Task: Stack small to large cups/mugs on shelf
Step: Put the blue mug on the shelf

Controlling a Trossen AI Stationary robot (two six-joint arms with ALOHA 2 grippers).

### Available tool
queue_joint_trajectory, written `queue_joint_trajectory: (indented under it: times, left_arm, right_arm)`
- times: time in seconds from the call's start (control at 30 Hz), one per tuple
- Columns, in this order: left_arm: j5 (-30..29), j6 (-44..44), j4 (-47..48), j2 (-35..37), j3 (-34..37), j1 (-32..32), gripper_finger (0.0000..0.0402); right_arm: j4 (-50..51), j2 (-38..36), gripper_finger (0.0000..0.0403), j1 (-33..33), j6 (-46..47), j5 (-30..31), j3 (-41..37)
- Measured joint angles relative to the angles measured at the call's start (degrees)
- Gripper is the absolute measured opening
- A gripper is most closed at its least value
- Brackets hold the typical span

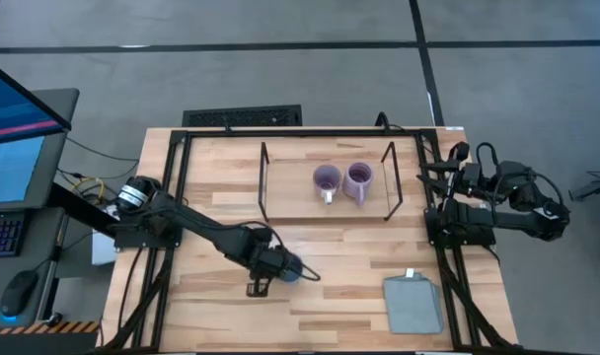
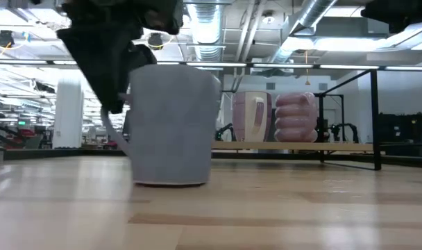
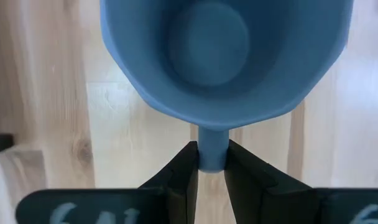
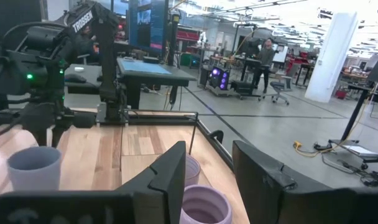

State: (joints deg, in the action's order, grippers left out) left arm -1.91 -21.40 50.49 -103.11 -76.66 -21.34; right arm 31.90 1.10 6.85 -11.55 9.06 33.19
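A blue mug is held upright just above the tabletop, near the front middle; it also shows in the low view and from above in the left wrist view. My left gripper is above it, shut on its handle. Two light purple mugs stand side by side on the wooden shelf, between its black wire frames. My right gripper is open and empty at the table's right edge, level with the shelf. My left gripper pinches the blue mug's handle between its two fingers. The fingers come from above and point down, on the side of the mug toward the table's left. The mug hangs upright, its base just above the tabletop.
A grey folded cloth lies at the table's near right. The shelf's wire frames rise at its two ends. Black frame rails run along the table's left, far and right edges. Bare wood lies between the blue mug and the shelf.
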Motion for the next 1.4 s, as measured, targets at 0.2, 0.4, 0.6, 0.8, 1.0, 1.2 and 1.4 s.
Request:
queue_joint_trajectory:
  times: [0.2,0.4,0.6,0.8,1.0,1.2,1.4]
  left_arm:
    - [0.0,-8.8,-3.5,0.0,0.0,2.3,0.0057]
    - [-0.5,-14.4,-5.5,0.0,0.0,4.3,0.0053]
    - [-1.7,-19.4,-6.7,0.0,0.1,5.7,0.0039]
    - [-2.1,-20.9,-9.6,0.0,0.1,5.9,0.0065]
    - [-1.3,-24.7,-10.0,0.0,0.0,6.4,0.0057]
    - [-1.5,-26.2,-10.9,0.0,0.0,6.4,0.0038]
    - [-1.7,-28.6,-12.6,0.0,0.0,6.4,0.0063]
  right_arm:
    - [0.0,0.0,0.0154,0.0,0.0,0.0,0.0]
    - [0.0,0.0,0.0153,0.0,0.0,0.0,0.0]
    - [0.0,0.0,0.0155,0.0,0.0,0.0,0.0]
    - [0.0,0.0,0.0153,0.0,0.0,0.0,0.0]
    - [0.0,0.0,0.0155,0.0,-0.2,0.0,0.0]
    - [0.0,0.0,0.0153,0.0,-0.3,0.0,0.0]
    - [0.0,0.0,0.0155,0.0,-0.4,0.0,0.0]
